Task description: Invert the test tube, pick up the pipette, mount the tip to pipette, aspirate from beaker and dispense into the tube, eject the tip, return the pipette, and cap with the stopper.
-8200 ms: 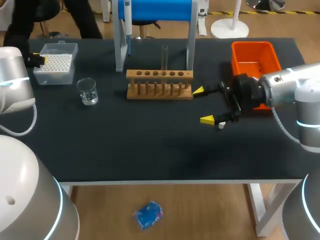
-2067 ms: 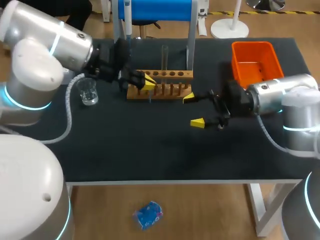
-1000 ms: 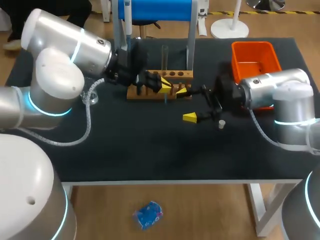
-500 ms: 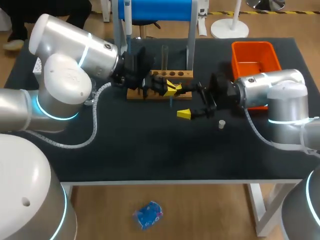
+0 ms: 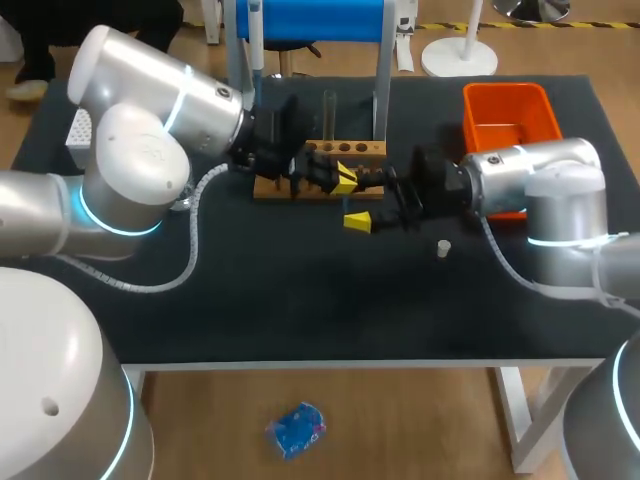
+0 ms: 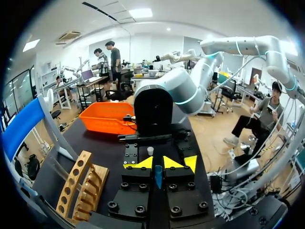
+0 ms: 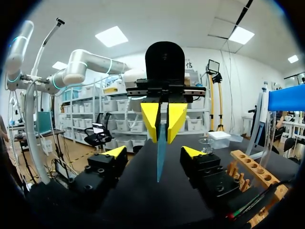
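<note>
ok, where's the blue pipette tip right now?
Right wrist view: the slim blue plastic pipette tip hangs point-down mid-table, clamped in the left pincer, ahead of the open right pincer, beside the wooden test tube rack.

A slim translucent blue pipette tip (image 7: 161, 162) is held point-down, pinched between the yellow fingers of the left gripper (image 7: 163, 136). A clear glass test tube (image 5: 329, 115) is seen upright in the wooden rack (image 5: 318, 178), and a small white stopper (image 5: 441, 247) is spotted lying at the rack's 4 o'clock.

My left arm (image 5: 150, 140) blocks most of the tip box (image 5: 78, 125) in the head view, and the pipette (image 5: 255, 35) runs off the upper edge there. In my left wrist view, only the end of the blue tip (image 6: 158, 175) peeks out between my left fingers (image 6: 143, 163).
</note>
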`<state>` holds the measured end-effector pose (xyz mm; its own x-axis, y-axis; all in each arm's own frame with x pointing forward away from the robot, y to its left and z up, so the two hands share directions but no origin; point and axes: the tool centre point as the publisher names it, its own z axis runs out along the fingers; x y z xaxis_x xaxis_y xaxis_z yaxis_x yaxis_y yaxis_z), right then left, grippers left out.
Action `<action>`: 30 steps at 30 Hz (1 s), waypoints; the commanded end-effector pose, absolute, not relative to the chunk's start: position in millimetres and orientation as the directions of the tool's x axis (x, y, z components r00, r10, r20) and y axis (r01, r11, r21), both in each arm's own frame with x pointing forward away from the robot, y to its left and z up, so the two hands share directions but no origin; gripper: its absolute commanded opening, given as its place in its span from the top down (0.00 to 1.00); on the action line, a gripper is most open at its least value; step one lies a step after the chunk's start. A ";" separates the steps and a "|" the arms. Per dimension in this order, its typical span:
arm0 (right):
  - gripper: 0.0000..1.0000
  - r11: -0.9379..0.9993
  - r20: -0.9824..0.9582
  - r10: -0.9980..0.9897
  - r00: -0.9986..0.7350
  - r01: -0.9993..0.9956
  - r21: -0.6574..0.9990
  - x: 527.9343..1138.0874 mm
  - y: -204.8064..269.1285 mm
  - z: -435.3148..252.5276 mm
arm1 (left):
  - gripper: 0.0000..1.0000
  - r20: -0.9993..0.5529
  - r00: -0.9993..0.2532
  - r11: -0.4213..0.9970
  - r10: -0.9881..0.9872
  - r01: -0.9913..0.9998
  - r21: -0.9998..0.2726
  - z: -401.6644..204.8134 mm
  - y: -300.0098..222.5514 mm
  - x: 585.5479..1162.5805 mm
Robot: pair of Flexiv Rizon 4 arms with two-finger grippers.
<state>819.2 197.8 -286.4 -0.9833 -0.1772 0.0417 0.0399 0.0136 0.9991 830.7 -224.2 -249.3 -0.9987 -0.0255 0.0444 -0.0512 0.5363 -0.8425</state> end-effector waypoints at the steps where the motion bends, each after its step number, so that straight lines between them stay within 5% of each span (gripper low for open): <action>1: 0.53 0.017 0.044 -0.183 -0.982 0.042 0.999 820.9 199.8 -287.7 | 1.00 0.053 -0.998 0.547 -0.018 -0.055 -0.835 -250.4 -227.8 834.0; 13: 0.61 0.018 0.049 -0.177 -0.983 0.047 0.999 821.5 199.2 -287.9 | 1.00 0.055 -0.998 0.556 -0.014 -0.053 -0.829 -251.2 -230.2 835.1; 24: 0.84 0.012 0.053 -0.170 -0.984 0.052 0.999 820.9 197.4 -289.1 | 1.00 0.061 -0.998 0.557 -0.015 -0.059 -0.828 -253.4 -230.4 833.7; 27: 1.00 0.010 0.055 -0.168 -0.984 0.054 0.998 820.8 197.3 -289.3 | 1.00 0.062 -0.998 0.556 -0.016 -0.061 -0.829 -253.7 -230.4 833.5; 30: 1.00 0.009 0.056 -0.168 -0.984 0.055 0.998 820.8 197.2 -289.4 | 1.00 0.064 -0.998 0.556 -0.018 -0.064 -0.829 -254.2 -230.2 833.4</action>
<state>823.3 197.6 -288.9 -0.9843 -0.1669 0.0576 0.0566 0.0109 0.9983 830.8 -230.7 -253.6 -0.9979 -0.0167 0.0630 -0.0616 0.5546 -0.8298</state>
